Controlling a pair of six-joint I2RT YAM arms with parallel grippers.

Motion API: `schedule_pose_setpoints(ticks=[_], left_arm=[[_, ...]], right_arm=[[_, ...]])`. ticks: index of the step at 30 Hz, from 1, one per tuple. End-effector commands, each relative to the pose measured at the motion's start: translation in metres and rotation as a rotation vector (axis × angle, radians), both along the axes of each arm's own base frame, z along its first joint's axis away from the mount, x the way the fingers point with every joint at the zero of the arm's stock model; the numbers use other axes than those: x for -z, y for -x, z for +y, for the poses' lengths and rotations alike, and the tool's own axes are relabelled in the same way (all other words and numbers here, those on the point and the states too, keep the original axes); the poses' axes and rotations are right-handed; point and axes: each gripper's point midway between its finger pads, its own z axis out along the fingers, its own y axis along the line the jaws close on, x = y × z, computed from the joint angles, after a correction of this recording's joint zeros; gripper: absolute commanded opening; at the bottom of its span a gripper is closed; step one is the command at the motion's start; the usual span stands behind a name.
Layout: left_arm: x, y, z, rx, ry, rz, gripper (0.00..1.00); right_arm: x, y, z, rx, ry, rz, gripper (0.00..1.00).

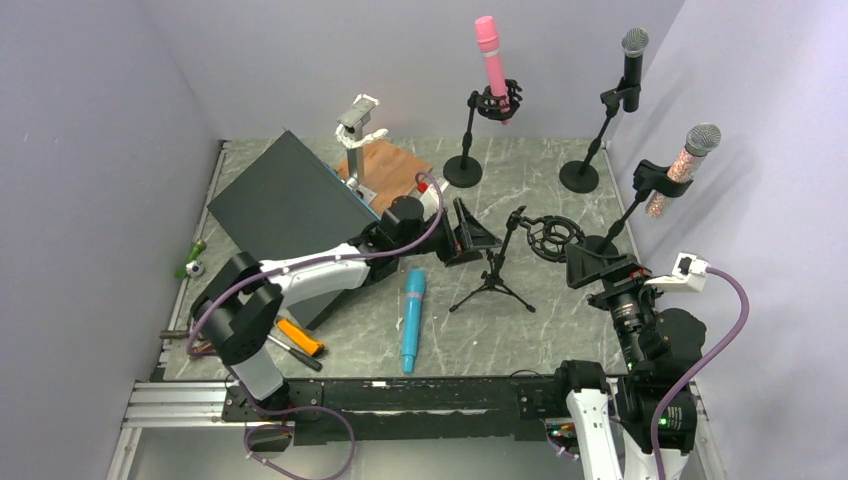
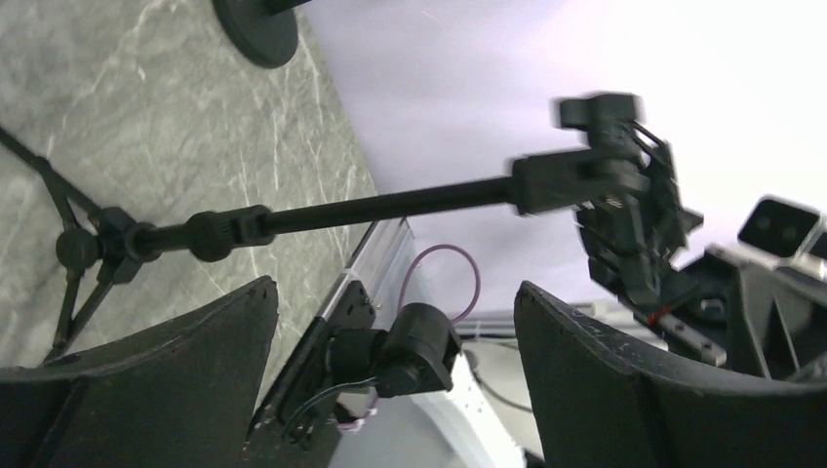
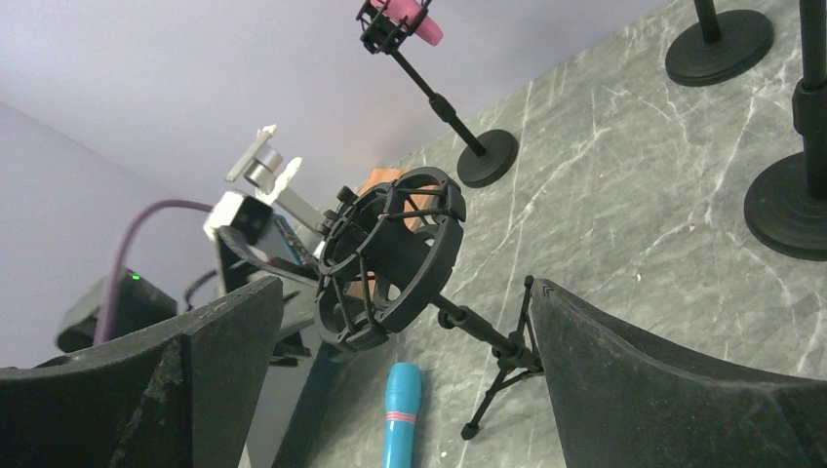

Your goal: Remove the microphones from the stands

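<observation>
You're working on a grey marble-look table (image 1: 560,320), smooth with low sheen. The blue microphone (image 1: 412,318) looks like smooth plastic, slightly glossy. The tripod stand (image 1: 492,283) and shock mount (image 3: 390,258) are matt black. The far-right microphone (image 1: 682,168) has a glittery body and a silver mesh head. The board (image 1: 392,170) looks like reddish wood.

Dark slab (image 1: 285,200) tilted at left; wooden board (image 1: 390,172) behind it; orange-handled tool (image 1: 300,337) nearer front.

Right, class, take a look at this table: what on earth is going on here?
The left gripper and right gripper flank a small tripod stand, both open and holding nothing. Its ring holder is empty, and a blue microphone lies flat on the table near it. A pink microphone, a black microphone and a glittery microphone sit in stands further back.
</observation>
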Motion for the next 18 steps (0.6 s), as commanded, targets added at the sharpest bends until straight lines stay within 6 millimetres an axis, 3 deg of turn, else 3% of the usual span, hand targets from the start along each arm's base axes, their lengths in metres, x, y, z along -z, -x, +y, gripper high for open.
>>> schedule_pose_setpoints(ticks=[1, 7, 11, 18], left_arm=[[0.011, -0.006, -0.014, -0.046, 0.112, 0.159, 0.97], [0.025, -0.011, -0.025, -0.058, 0.134, 0.241, 0.89], [0.038, -0.017, -0.023, -0.091, 0.132, 0.282, 0.75], [0.049, -0.022, -0.019, -0.12, 0.124, 0.325, 0.58]], right_arm=[[-0.011, -0.002, 0.001, -0.006, 0.002, -0.035, 1.0], [-0.01, -0.001, -0.001, 0.005, 0.01, -0.033, 1.0], [-0.009, -0.002, -0.001, 0.005, 0.008, -0.027, 1.0], [-0.008, -0.001, -0.002, 0.008, 0.012, -0.026, 1.0]])
